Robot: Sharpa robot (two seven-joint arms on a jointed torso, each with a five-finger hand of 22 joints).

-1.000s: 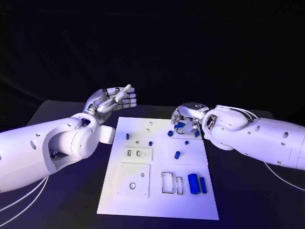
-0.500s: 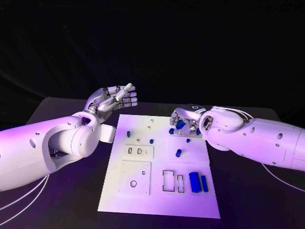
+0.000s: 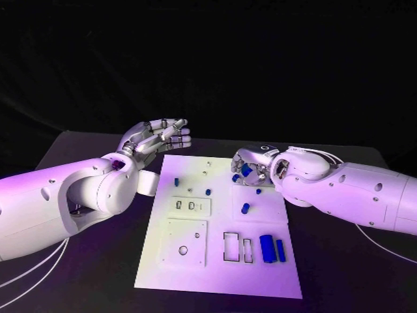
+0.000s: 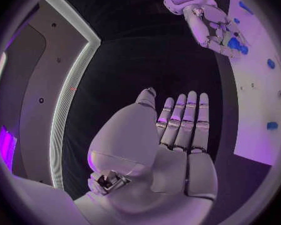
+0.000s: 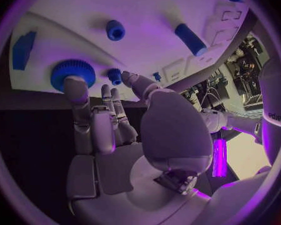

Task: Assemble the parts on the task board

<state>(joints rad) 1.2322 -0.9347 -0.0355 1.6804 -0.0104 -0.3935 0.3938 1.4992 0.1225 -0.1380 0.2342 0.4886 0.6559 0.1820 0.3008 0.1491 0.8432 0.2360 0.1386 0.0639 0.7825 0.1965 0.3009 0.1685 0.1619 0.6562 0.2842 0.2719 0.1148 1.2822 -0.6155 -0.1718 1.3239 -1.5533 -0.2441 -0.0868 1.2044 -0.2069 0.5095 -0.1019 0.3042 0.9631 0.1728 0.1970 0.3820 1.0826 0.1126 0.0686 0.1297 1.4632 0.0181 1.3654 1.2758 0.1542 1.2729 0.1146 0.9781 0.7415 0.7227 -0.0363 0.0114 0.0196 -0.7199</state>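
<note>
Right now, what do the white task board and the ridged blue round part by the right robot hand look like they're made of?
Task board: probably rigid plastic or painted sheet; flat, matte white, with clean-cut rectangular slots. Ridged blue round part: likely moulded or printed plastic; uniform opaque blue, fine ribs around its rim, no metallic shine. The right robot hand touches it with a fingertip. Neither material is certain from looks alone.

Left hand [image 4: 178,135] held flat, fingers straight and together, holding nothing. Beyond it, right hand [image 4: 212,27] reaches over the task board [image 4: 259,115], fingers among blue parts [image 4: 234,43]. Dark surface [image 4: 153,70] between.
</note>
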